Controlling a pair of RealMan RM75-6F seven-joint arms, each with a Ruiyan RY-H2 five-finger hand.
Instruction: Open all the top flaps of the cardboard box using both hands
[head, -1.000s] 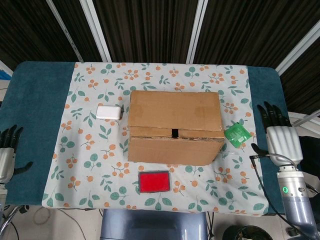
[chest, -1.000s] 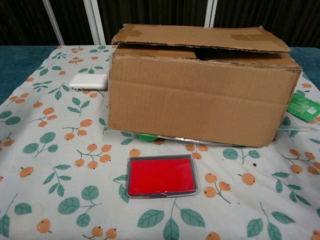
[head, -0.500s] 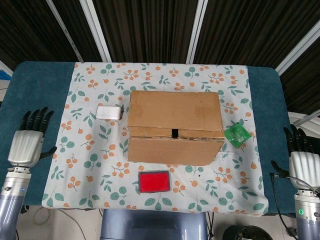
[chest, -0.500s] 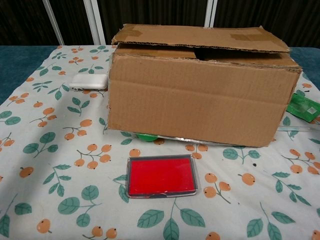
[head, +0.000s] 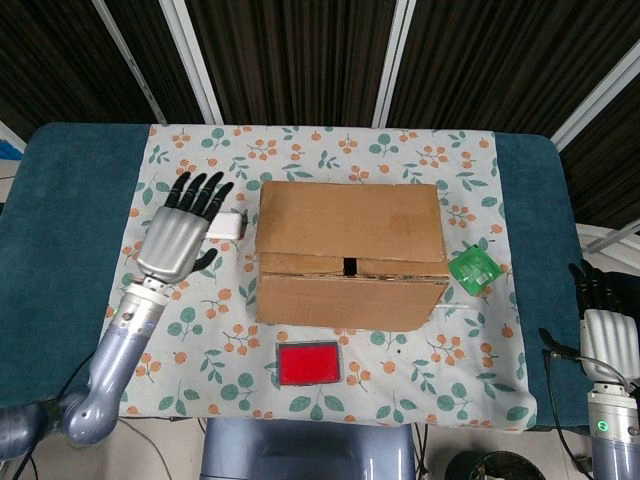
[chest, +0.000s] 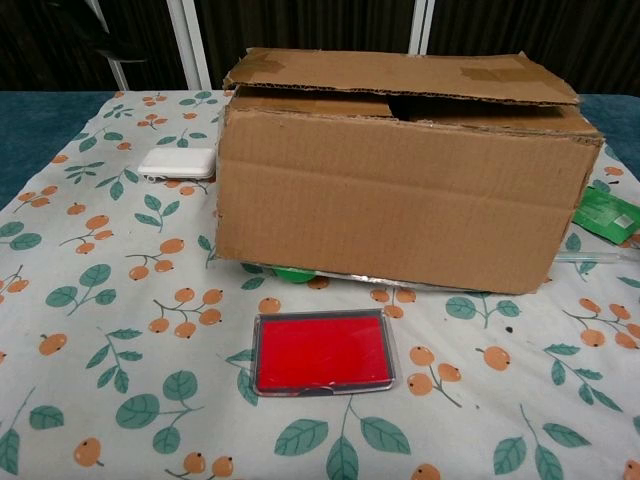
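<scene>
The cardboard box (head: 348, 252) stands mid-table with its top flaps folded down; the chest view shows the box (chest: 395, 190) from the front, its far flap slightly raised. My left hand (head: 181, 235) hovers left of the box with fingers spread, holding nothing, and partly covers a white case. My right hand (head: 602, 325) hangs off the table's right edge, fingers apart and empty. Neither hand touches the box. The chest view shows no hand clearly.
A white case (head: 228, 225) lies left of the box, also visible as the white case (chest: 177, 163) in the chest view. A red flat case (head: 308, 363) sits in front of the box. A green packet (head: 474, 270) lies to its right. A floral cloth (head: 180, 310) covers the table.
My left hand has risen from the table's left edge and moved in toward the box, over the white case. My right hand has moved down and outward to the right.
</scene>
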